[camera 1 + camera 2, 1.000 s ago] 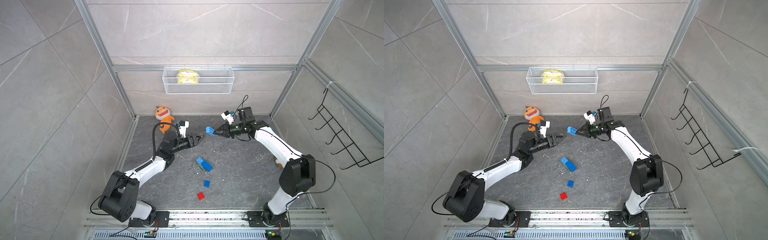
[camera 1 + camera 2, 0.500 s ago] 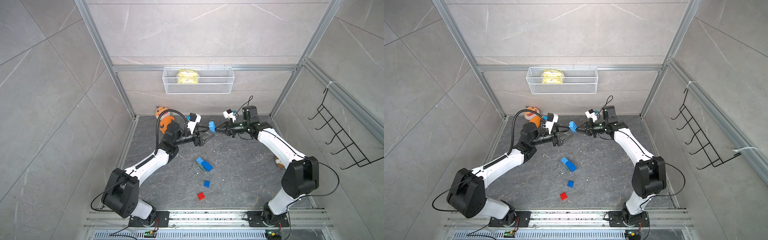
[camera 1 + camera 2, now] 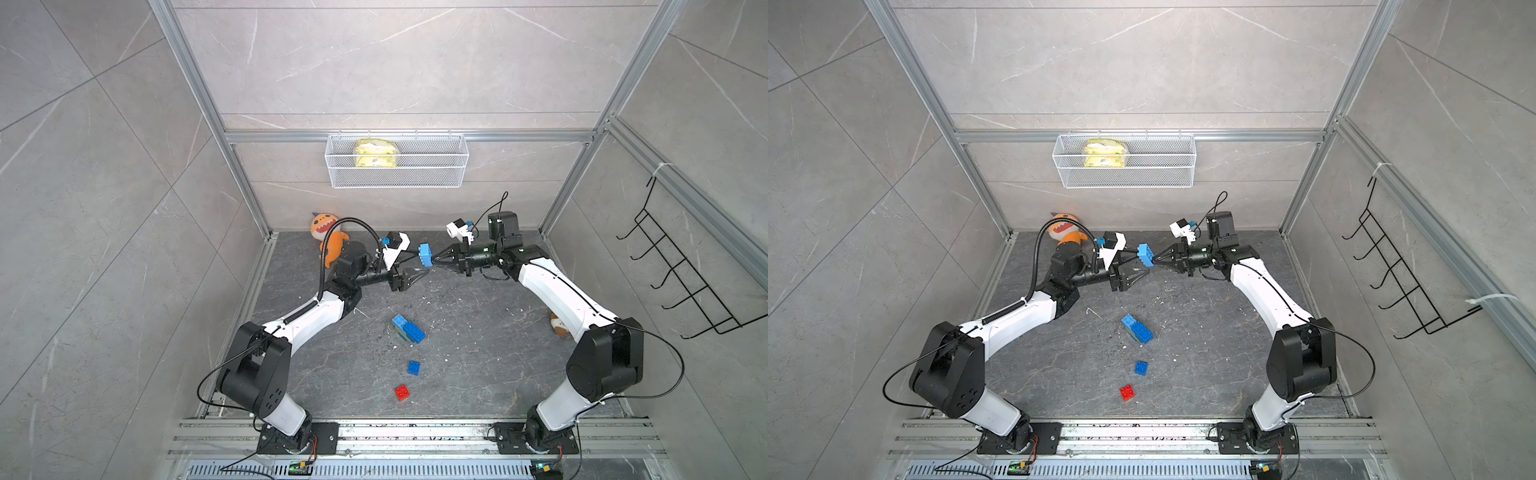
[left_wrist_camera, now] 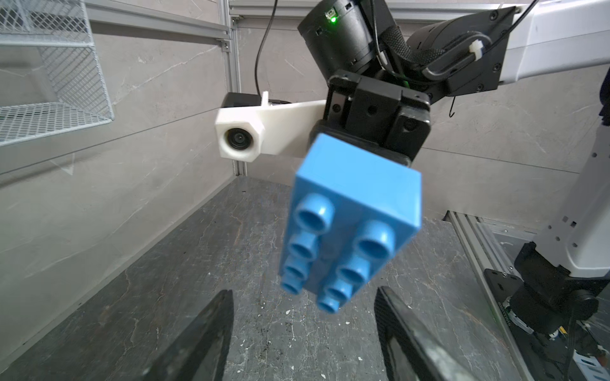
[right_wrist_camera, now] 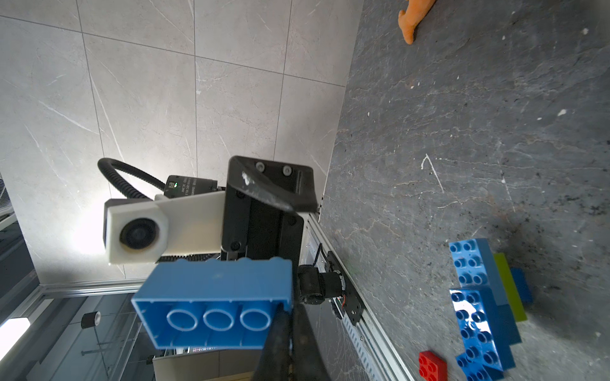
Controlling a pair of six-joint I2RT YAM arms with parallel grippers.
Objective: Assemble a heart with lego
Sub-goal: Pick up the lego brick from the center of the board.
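Observation:
A long blue lego brick point(image 3: 425, 254) point(image 3: 1145, 254) hangs in mid air over the back of the floor. My right gripper point(image 3: 434, 262) point(image 5: 290, 311) is shut on its end wall. In the right wrist view the brick point(image 5: 214, 297) shows its hollow underside. My left gripper point(image 3: 422, 264) point(image 4: 303, 290) faces it, open. Its studded face point(image 4: 353, 231) sits just ahead of the spread fingertips, not touching. The partly built heart point(image 3: 408, 329) point(image 5: 485, 313), blue with a lime-green brick, lies mid-floor. Nearer the front lie a small blue square point(image 3: 413, 368) and a red square point(image 3: 402, 392) point(image 5: 432, 364).
An orange plush fish point(image 3: 328, 235) lies in the back left corner behind my left arm. A small brown and white toy point(image 3: 559, 327) sits by my right arm. A wire basket point(image 3: 397, 174) hangs on the back wall, a black hook rack point(image 3: 681, 274) on the right wall.
My left arm has risen and reached right, rolling its wrist, so its open fingers now meet the blue brick. My right gripper has lifted the brick slightly.

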